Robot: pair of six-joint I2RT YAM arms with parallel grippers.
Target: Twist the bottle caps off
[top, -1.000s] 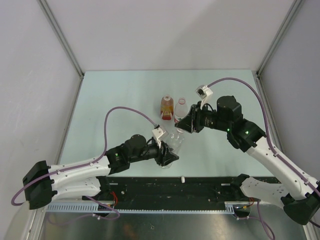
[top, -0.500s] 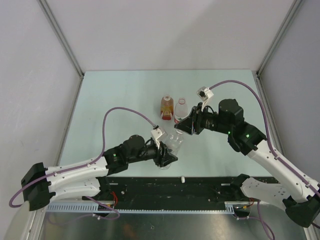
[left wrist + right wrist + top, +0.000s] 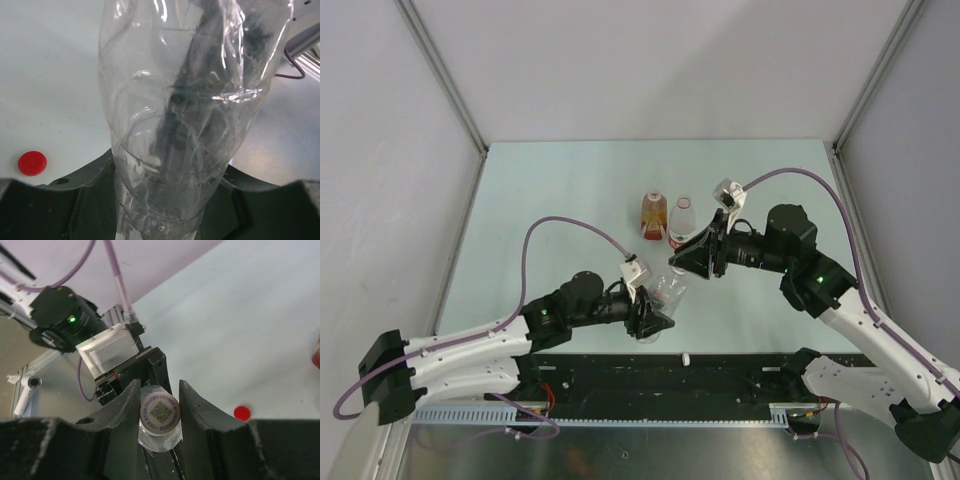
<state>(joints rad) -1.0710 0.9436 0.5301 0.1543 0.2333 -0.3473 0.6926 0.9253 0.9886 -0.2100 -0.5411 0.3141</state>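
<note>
A plain clear bottle (image 3: 667,292) hangs tilted above the table between both arms. My left gripper (image 3: 656,322) is shut on its base; in the left wrist view the crumpled bottle (image 3: 175,100) fills the frame above the left gripper (image 3: 167,212). My right gripper (image 3: 159,407) is shut on its white cap (image 3: 159,411), which carries a printed code; from above, the right gripper (image 3: 678,262) meets the bottle's neck. An amber bottle (image 3: 654,214) and a red-labelled bottle (image 3: 684,221) stand upright behind. A loose red cap (image 3: 32,163) lies on the table.
A small white cap (image 3: 687,357) lies at the table's near edge by the black rail (image 3: 740,375). The red cap (image 3: 242,413) also shows on the tabletop in the right wrist view. Grey walls close in the table (image 3: 570,190) on three sides.
The right wrist has rolled while holding the cap, its camera swinging round. Both arms shifted slightly toward the near edge with the bottle still between them.
</note>
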